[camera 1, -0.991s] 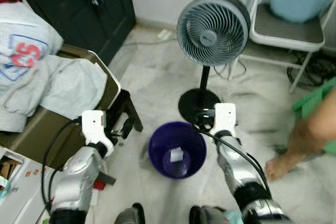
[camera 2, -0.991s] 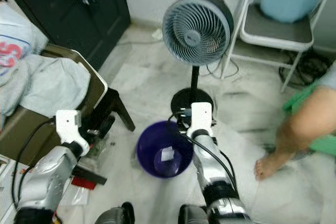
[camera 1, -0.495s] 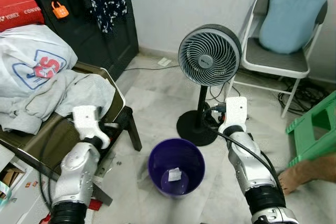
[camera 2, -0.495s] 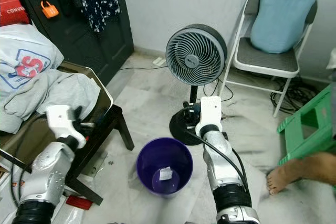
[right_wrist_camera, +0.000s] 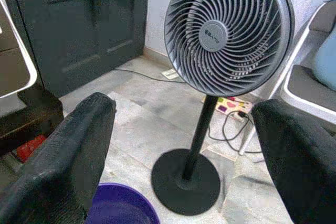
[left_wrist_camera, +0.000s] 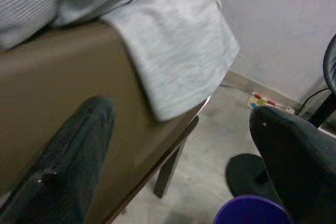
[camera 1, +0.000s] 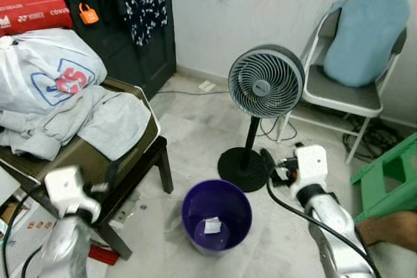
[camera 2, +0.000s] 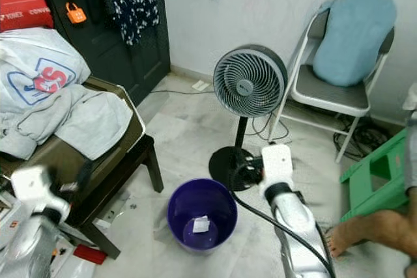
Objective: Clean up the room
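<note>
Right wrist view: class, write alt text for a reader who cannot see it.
A grey pedestal fan stands on a marble floor between the right gripper's two open black fingers. A purple bin's rim shows below, with a dark door behind.

One purple bin [camera 1: 216, 216] at 6 o'clock with one scrap of white paper [camera 1: 212, 225] in it; one grey pedestal fan [camera 1: 266, 83] at 12 o'clock; one folding chair [camera 1: 345, 96] at 2 o'clock bearing one blue cushion [camera 1: 365, 37]. One brown chair [camera 1: 98, 161] at 9 o'clock heaped with grey clothes [camera 1: 85, 118] and one white bag [camera 1: 45, 79], one red bag [camera 1: 29, 4] at 10 o'clock, one orange padlock [camera 1: 88, 13] at 11 o'clock. One green stool [camera 1: 391, 177] at 3 o'clock; one bare foot [camera 2: 339, 239] at 4 o'clock.
</note>
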Motion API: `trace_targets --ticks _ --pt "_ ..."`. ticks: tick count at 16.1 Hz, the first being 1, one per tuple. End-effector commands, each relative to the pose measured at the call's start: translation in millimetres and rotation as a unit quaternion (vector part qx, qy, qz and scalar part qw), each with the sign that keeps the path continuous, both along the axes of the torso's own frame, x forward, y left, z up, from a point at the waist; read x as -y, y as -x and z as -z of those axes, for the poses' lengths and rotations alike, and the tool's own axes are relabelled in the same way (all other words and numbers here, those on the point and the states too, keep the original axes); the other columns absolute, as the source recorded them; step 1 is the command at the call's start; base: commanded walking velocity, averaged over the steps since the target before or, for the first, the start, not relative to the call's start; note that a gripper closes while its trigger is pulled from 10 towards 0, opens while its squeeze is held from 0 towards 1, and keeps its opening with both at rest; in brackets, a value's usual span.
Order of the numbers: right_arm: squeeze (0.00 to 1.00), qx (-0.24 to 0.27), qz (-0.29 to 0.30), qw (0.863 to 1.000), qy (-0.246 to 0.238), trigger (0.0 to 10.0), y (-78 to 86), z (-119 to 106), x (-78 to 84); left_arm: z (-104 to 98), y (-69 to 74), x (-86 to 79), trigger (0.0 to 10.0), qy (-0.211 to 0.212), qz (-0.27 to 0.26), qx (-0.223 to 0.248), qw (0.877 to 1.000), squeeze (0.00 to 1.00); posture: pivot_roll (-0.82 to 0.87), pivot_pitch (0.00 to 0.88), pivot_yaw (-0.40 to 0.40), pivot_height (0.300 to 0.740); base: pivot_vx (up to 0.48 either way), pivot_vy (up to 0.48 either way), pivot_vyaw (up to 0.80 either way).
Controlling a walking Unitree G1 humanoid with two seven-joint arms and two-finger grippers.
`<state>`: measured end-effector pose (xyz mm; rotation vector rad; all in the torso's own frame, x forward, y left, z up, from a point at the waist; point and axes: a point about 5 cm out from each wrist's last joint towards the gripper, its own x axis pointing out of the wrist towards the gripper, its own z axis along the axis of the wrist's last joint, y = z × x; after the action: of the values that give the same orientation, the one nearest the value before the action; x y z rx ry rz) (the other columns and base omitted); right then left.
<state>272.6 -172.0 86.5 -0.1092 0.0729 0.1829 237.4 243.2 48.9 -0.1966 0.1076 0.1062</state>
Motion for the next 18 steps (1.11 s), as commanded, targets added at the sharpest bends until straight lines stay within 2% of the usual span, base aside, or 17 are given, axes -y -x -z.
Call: trace_targets --ticks 1,4,8,15,18 --pt "0.0 0.012 -0.014 1.0 0.002 10.0 -1.4 -9 -4.9 -9 -4.1 4.7 10.0 -0.006 0.004 0.022 1.0 0.0 -0.14 0.0 -0.023 0.74 0.0 0.0 0.0" --pt "0.0 0.031 -0.03 0.999 0.003 10.0 -0.8 -21 -15.8 -21 -8.6 10.0 10.0 -0.006 0.024 0.039 0.999 0.0 -0.15 0.013 -0.019 0.74 0.0 0.0 0.0" --pt "0.0 0.033 -0.039 0.999 0.01 10.0 5.3 -25 -21.4 -32 -14.0 21.7 10.0 0.006 0.047 0.056 0.997 0.0 -0.16 0.04 -0.019 0.74 0.0 0.0 0.64" --pt "0.0 0.034 -0.044 0.998 0.013 10.0 0.4 -29 -26.4 -32 -18.0 25.7 10.0 0.003 0.049 0.041 0.998 0.0 -0.15 0.04 -0.013 0.74 0.0 0.0 0.8" --pt "0.0 0.035 -0.047 0.998 0.016 10.0 1.5 -30 -29.0 -32 -19.4 28.0 10.0 0.002 0.056 0.037 0.998 0.0 -0.15 0.047 -0.008 0.74 0.0 0.0 0.19"
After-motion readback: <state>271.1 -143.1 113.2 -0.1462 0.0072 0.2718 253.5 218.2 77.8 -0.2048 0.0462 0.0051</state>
